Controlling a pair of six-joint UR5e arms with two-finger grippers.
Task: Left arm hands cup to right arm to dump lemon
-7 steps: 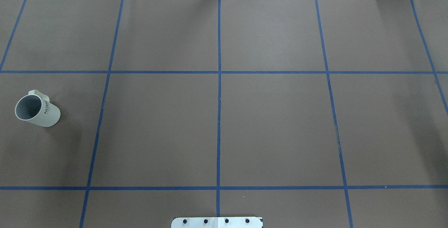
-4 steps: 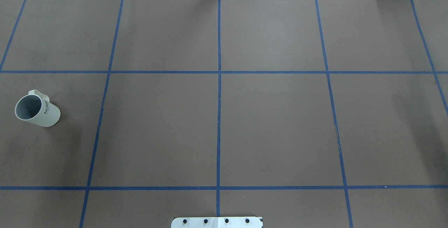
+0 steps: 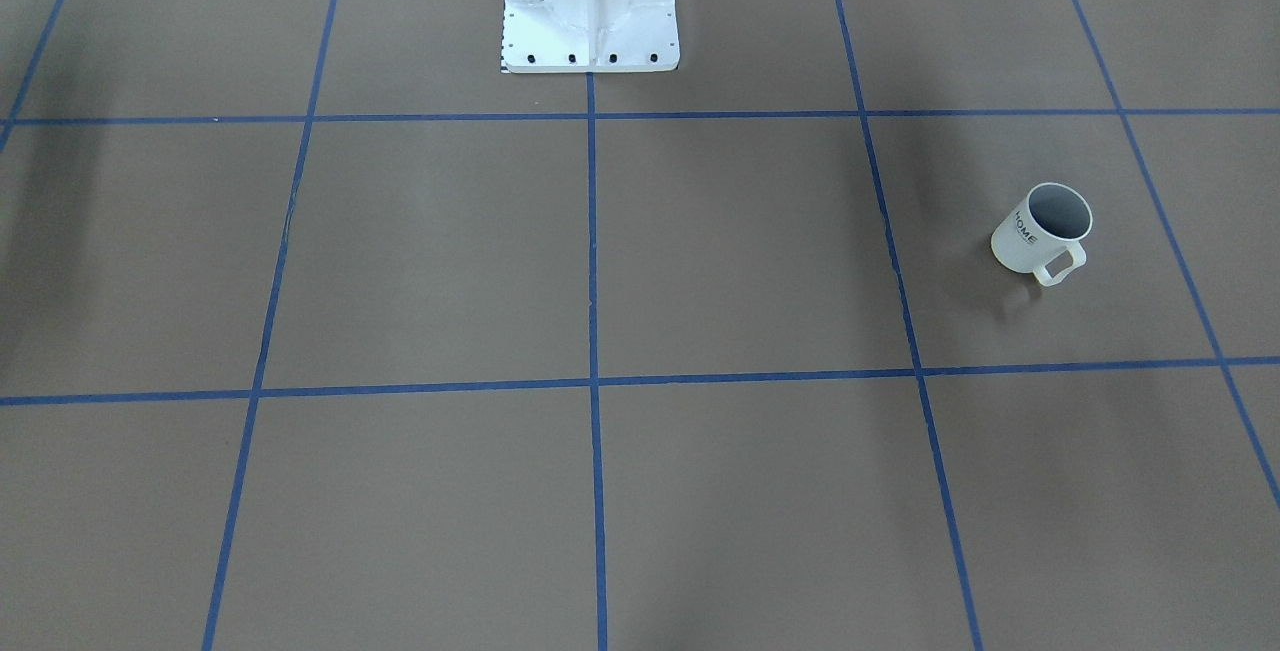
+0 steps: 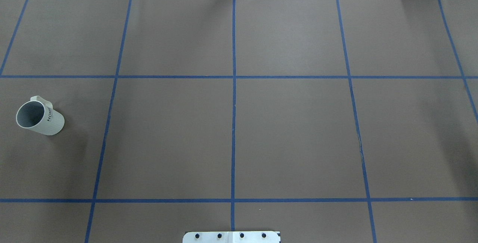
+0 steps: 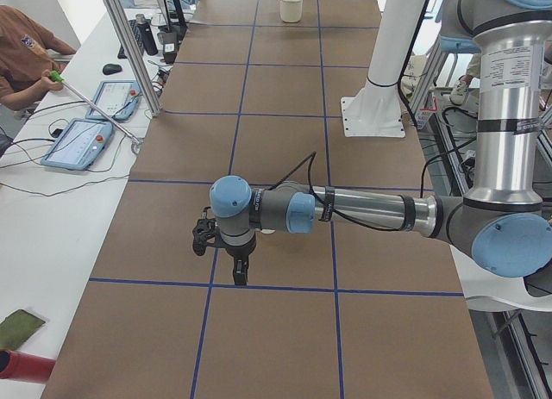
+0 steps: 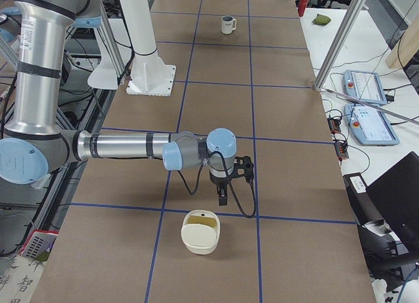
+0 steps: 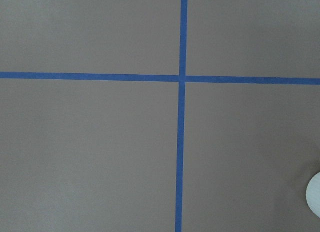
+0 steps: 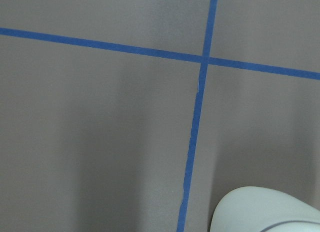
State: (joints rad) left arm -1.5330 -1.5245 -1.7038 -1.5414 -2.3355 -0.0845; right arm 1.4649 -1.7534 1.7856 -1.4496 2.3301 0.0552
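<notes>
Because the small cream-white cup lettered HOME [image 4: 39,116] stands upright at the left end of the brown tabletop [image 4: 291,134], handle away from the robot, the left claw [image 5: 239,274] is judged nearer than the right claw [image 6: 222,198] (the opening of both claws cannot be judged).

1. The cup [image 4: 44,119] is a small cream mug, grey inside, with black "HOME" lettering and a squared handle. It stands upright, mouth up, on the table [image 4: 298,131]. From overhead it sits at 9 o'clock, with its handle toward 12 o'clock and its lettering toward 3 o'clock.
2. The left arm [image 5: 362,211] is grey with pale blue caps and stretches level over the table. The left gripper [image 5: 240,277] points straight down; its opening cannot be judged.
3. The right arm [image 6: 124,146] looks alike and also lies level. The right gripper [image 6: 222,198] points down, its opening likewise unclear.
</notes>
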